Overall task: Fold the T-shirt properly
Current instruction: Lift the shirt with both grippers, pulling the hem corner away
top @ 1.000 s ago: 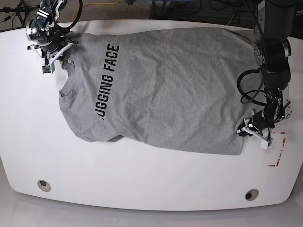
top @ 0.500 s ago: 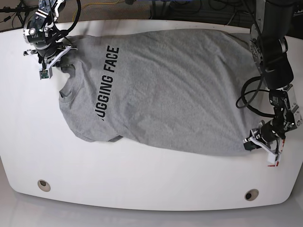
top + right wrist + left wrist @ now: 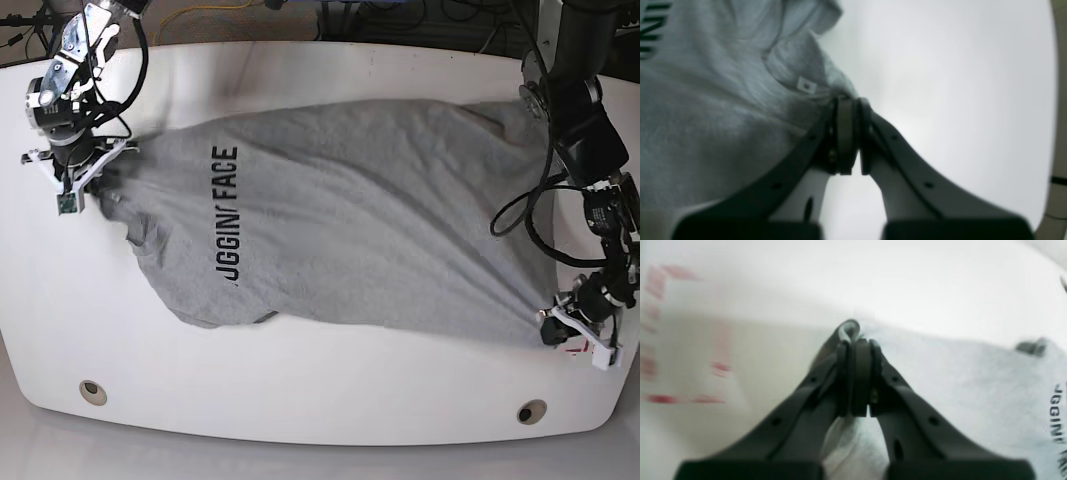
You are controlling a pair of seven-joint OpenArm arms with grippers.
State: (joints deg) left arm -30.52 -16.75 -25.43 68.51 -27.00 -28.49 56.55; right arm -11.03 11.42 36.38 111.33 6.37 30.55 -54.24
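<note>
Large heather-grey cotton T-shirt [image 3: 350,220] with black block lettering: spread across the white oval table [image 3: 300,400], stretched between both arms, no fold made; all folding left. Left gripper [image 3: 858,340], at 4 o'clock: clamped on hem corner. Right gripper [image 3: 850,103], at 9 o'clock: clamped on fabric beside collar. Visible in right wrist view only: small white neck label [image 3: 806,85]. Visible in left wrist view: blurred red markings [image 3: 660,340].
</note>
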